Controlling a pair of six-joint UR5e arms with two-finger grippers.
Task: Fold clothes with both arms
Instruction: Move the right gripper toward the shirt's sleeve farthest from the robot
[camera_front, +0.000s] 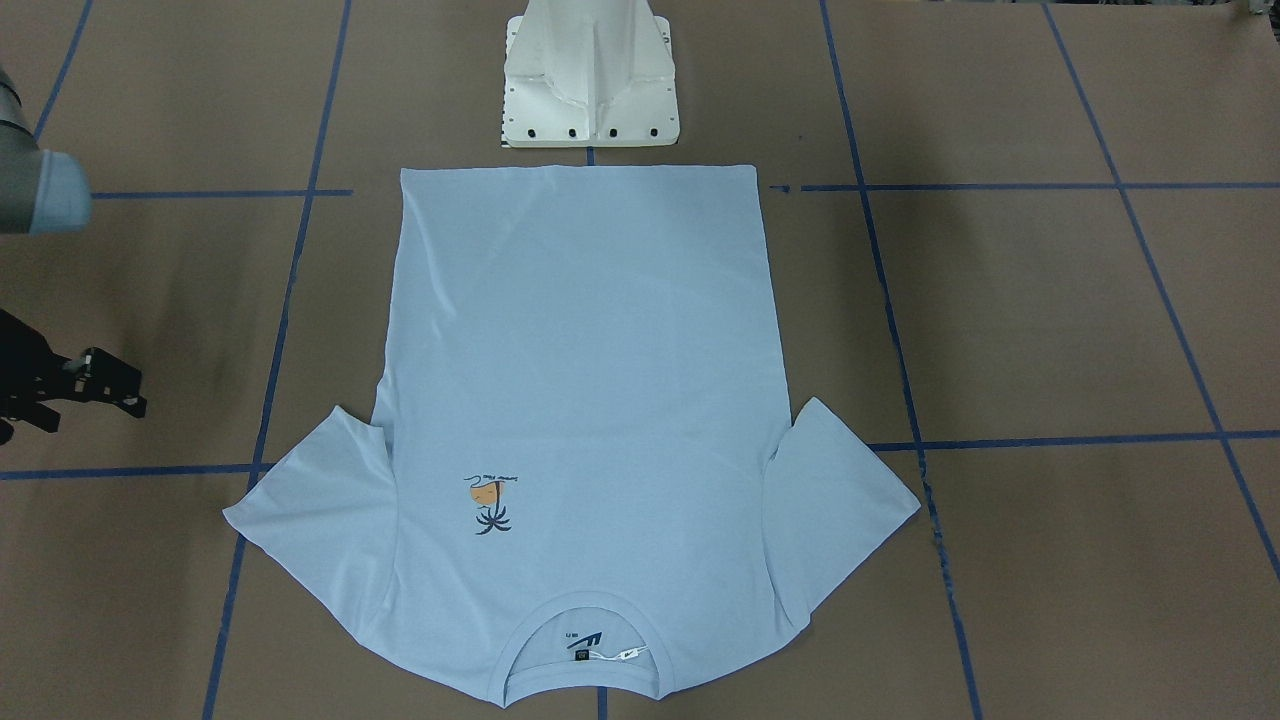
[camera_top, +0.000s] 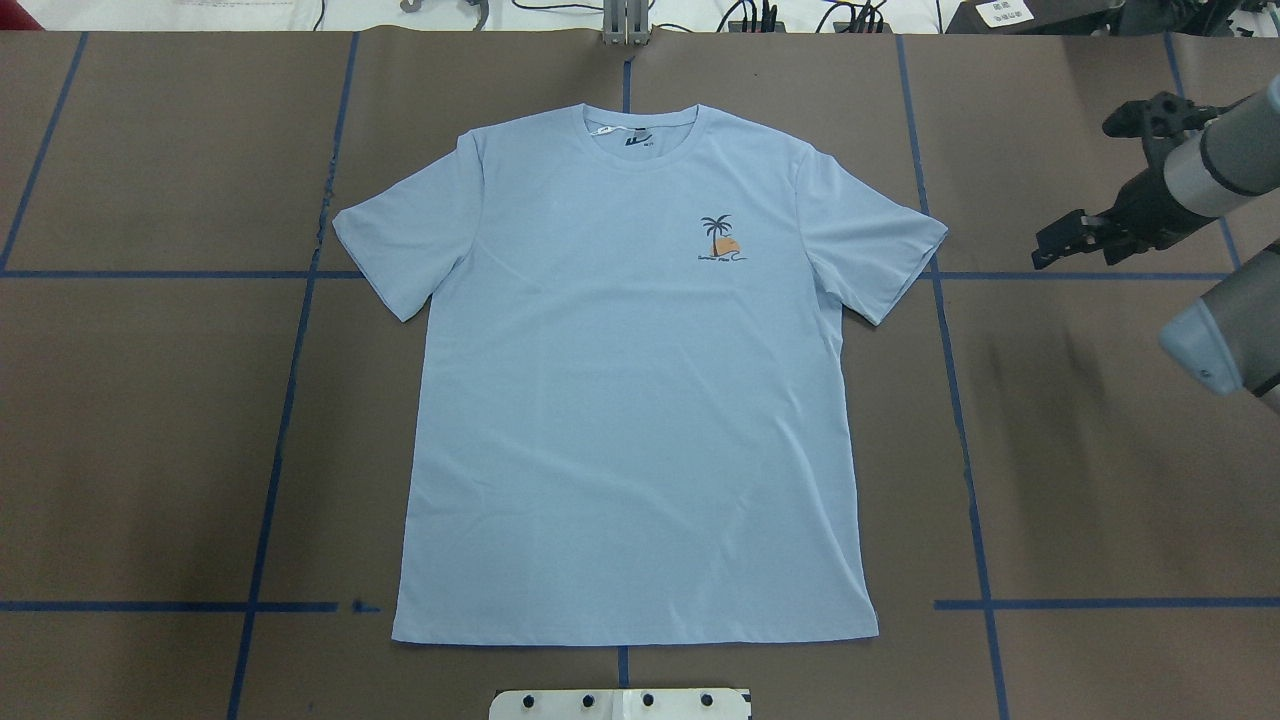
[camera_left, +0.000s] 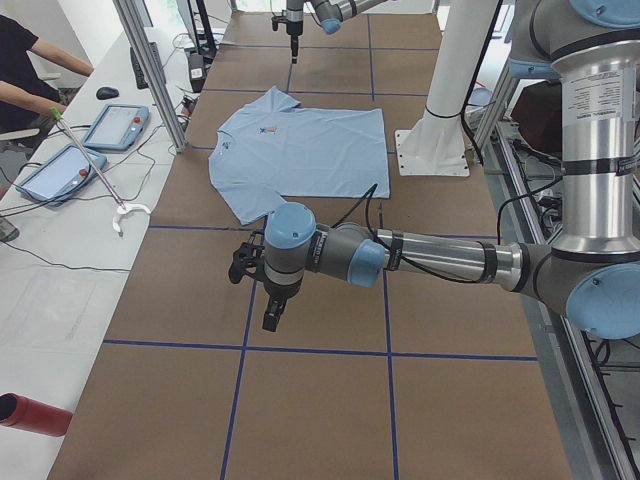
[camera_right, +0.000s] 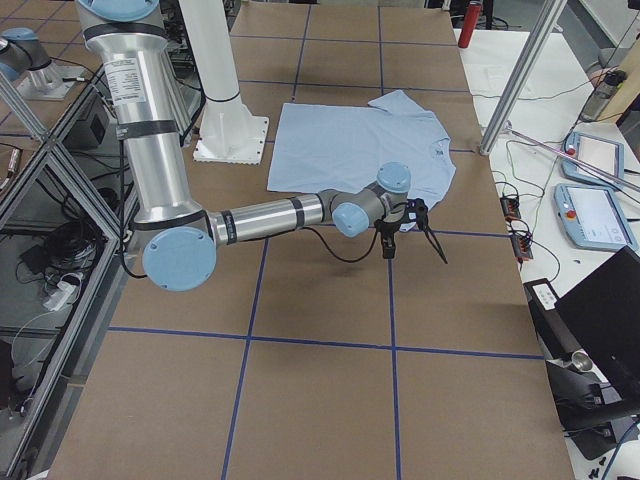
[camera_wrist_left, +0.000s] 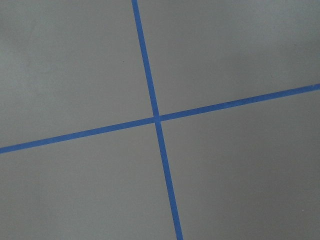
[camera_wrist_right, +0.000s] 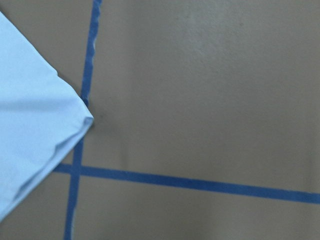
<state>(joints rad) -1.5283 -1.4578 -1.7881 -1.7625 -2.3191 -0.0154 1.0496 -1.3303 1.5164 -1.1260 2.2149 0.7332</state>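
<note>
The light blue short-sleeved T-shirt (camera_top: 630, 400) lies flat, front up, mid-table on the brown table surface (camera_top: 1100, 480). Its 2 sleeves are spread, its collar far and its hem near the white pedestal base (camera_top: 620, 703). The black right gripper (camera_top: 1050, 248) hangs just right of the shirt, apart from it. The left gripper (camera_left: 270, 315) hangs well left, over crossed blue tape lines (camera_wrist_left: 155, 120). The right gripper stands wide open; I cannot tell how wide the left one stands.

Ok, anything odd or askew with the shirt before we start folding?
Nothing stands out. The shirt lies flat, face up, sleeves spread, hem straight. The right gripper hangs beside one sleeve, not touching it; the left gripper is clear of the shirt too.
</note>
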